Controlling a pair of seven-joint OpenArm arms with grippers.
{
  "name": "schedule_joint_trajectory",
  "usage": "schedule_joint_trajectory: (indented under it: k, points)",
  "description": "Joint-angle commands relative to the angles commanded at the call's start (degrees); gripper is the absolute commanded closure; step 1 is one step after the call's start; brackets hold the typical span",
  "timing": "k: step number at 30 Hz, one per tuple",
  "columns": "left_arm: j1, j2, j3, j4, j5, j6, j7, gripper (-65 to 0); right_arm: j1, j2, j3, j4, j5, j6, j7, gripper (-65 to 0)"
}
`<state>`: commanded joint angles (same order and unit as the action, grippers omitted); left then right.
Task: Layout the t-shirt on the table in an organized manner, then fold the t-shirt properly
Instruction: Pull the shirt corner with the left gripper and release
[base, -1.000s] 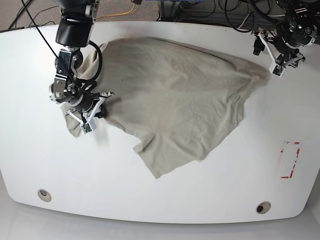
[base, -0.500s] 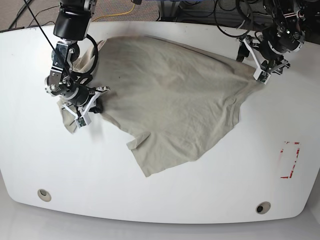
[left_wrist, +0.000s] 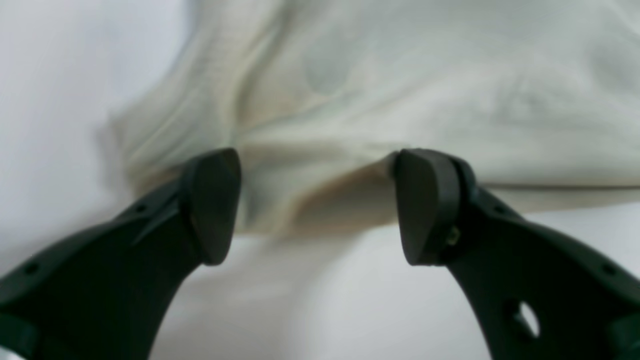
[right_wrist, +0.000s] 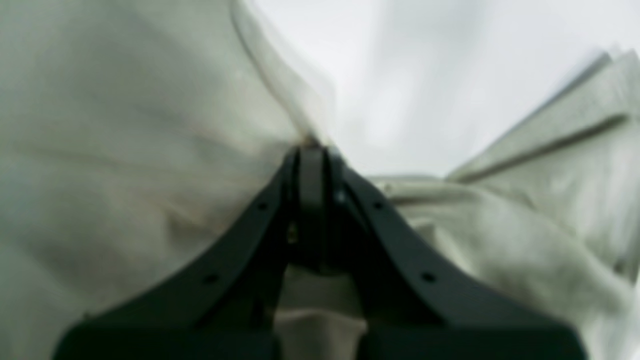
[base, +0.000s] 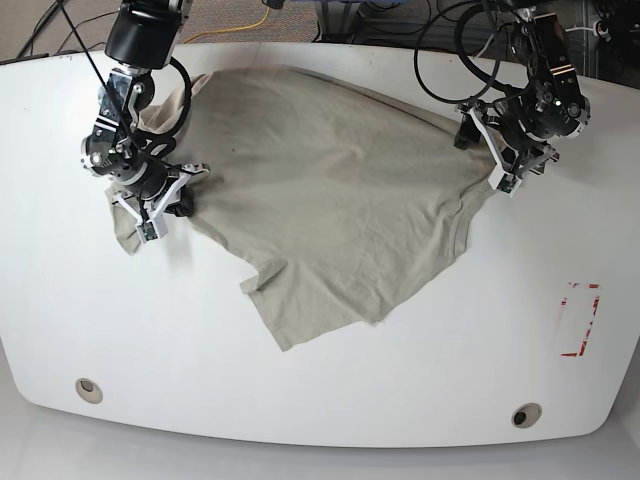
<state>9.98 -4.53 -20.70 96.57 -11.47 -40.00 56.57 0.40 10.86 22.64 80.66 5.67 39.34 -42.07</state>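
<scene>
Left wrist view: left gripper (left_wrist: 315, 205), jaws spread wide with nothing between them, poised over the hem of the shirt (left_wrist: 400, 90); bare white counter (left_wrist: 60, 100) at 9 o'clock and below. Picture blurred.

Right wrist view: right gripper (right_wrist: 311, 165), jaws pressed together on a pinched fold of shirt (right_wrist: 125, 150); counter (right_wrist: 410, 75) showing at 1 o'clock.

Base view: shirt (base: 330, 190) lies wrinkled and skewed across the upper counter (base: 300, 400), one corner trailing toward 6 o'clock. Right gripper (base: 160, 205) at the cloth's 9 o'clock edge; left gripper (base: 500, 160) at its 3 o'clock edge. Red tape rectangle (base: 580, 320) at 4 o'clock, well apart from the cloth.
</scene>
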Motion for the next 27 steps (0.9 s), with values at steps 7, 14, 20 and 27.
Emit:
schedule_joint_trajectory:
  k: [7, 14, 20, 27]
  points:
    - [-7.65, -1.23, 1.67, -10.29, 0.7, 0.0, -0.88, -44.4, -5.01, -0.44, 0.0, 6.86, 0.09, 0.0, 0.0, 0.0]
    - [-17.32, -2.37, 8.7, -22.15, 0.7, 0.0, -5.36, -44.4, -12.48, -4.75, 0.0, 16.62, -0.35, 0.0, -0.09, 0.0]
    - [-23.3, -2.37, 12.04, -29.19, 0.7, 0.0, -10.29, -44.4, -17.23, -8.0, 0.0, 22.24, -0.44, 0.0, -0.09, -0.6]
    - [-26.55, -4.48, 12.04, -28.22, 0.53, 0.0, -10.29, -44.4, -17.58, -8.35, 0.0, 24.79, -0.44, -0.09, -0.09, -29.6]
